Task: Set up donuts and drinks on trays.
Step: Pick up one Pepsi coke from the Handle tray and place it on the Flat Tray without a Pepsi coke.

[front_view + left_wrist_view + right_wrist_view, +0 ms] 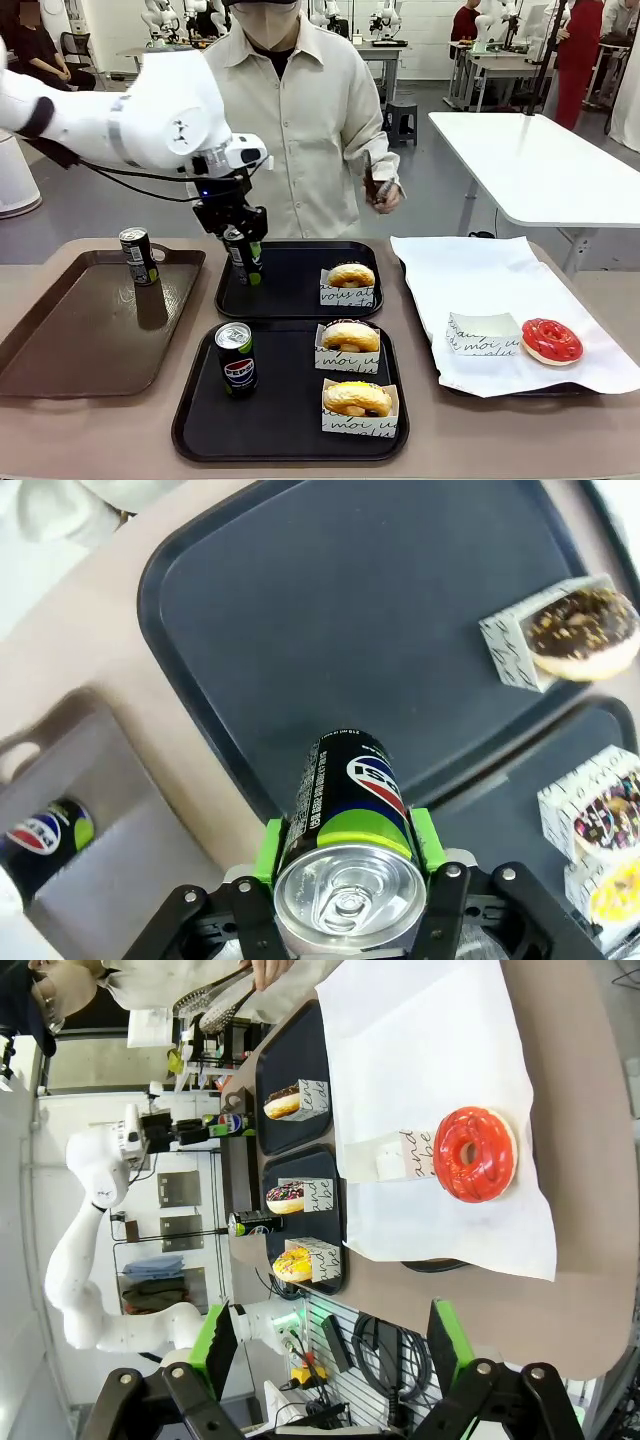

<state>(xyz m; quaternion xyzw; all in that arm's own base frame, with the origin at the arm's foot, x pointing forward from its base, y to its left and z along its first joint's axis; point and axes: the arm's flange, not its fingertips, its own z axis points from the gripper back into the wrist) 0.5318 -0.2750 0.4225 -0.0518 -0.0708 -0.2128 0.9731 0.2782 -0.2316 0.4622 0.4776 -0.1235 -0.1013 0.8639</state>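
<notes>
The left hand is clamped on a dark green-marked can, held upright over the left edge of the far black tray, which carries one sleeved donut. The right hand stands apart, holding nothing, above the bench.

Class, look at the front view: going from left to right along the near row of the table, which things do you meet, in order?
Brown tray → Pepsi can → sleeved donut → empty paper sleeve → red donut.
</notes>
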